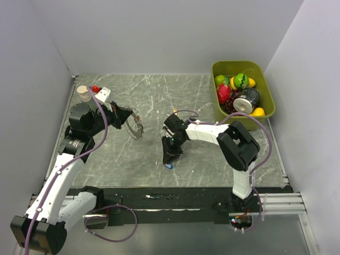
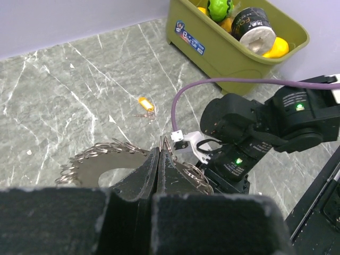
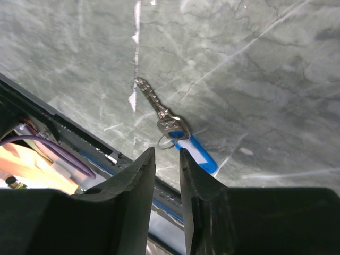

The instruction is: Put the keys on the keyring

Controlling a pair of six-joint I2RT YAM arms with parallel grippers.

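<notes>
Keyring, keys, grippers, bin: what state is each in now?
Wide silvery key-fringed metal keyring: clamped by left gripper.
Left gripper: shut on keyring.
Right gripper: slightly open, empty.
Blue-tagged silver key: loose, flat on table.
Yellow-tagged key: loose on table.
Olive plastic bin: upright, filled.

Top external: hangs high above and behind both bases, looks steeply down, far enough to take in the whole marbled table (image 1: 159,95) and the green bin (image 1: 236,64) at far right.

Left wrist: rides just behind the left fingers (image 2: 143,178), faces low across the table toward the right arm (image 2: 287,117) and that same bin (image 2: 223,53), close on the keyring (image 2: 95,164).

Right wrist: points nearly straight down past the right fingers (image 3: 133,183), very near the surface, close on a blue-tagged key (image 3: 172,127) by the near edge; shares that key (image 1: 169,166) with the top view, there a tiny blue speck.
</notes>
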